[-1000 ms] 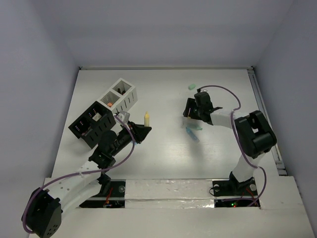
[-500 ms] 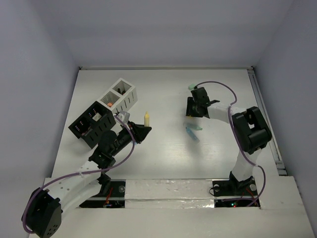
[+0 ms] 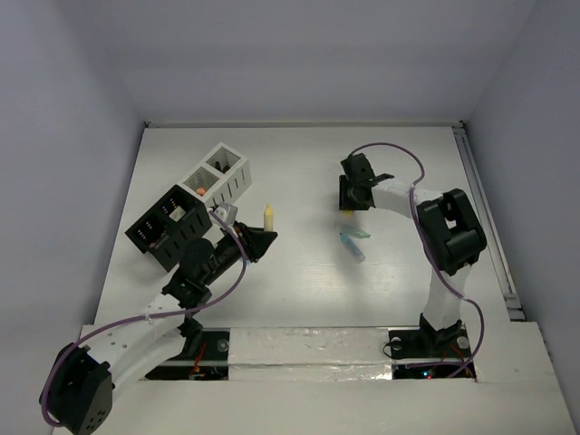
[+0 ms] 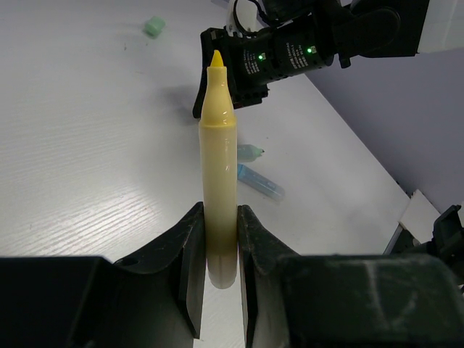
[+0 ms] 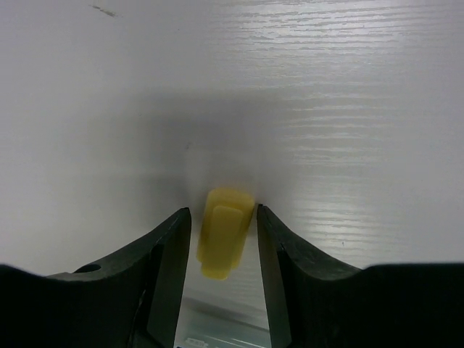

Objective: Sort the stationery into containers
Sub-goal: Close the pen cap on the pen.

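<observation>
Pinching a yellow marker (image 4: 218,181) by its blunt end, the left gripper (image 4: 217,250) has both jaws pressed flat against the barrel. The pointed tip sticks straight out beyond them. From above, that marker (image 3: 268,216) sits left of the middle of the desk (image 3: 299,290), just right of the two containers and apart from both. The left gripper (image 3: 263,234) is on its near side. Over on the right, the right gripper (image 3: 350,198) is down at the desk surface, and its own camera shows a stubby yellow block (image 5: 223,232) lying between its jaws. They stand apart on either side of it, with a thin sliver of shadowed desk showing on the block's left, so it is straddled rather than clamped. Just near of that gripper lie two short sticks side by side, a teal marker (image 3: 358,234) and a blue marker (image 3: 352,247). A small green block (image 3: 350,158) rests alone on the far side. At the left, the white container (image 3: 234,181) stands at an angle with an orange piece (image 3: 200,191) in its nearer compartment and something dark in the farther one. The black container (image 3: 168,225) sits just near and left of it, and I cannot make out what it holds.
</observation>
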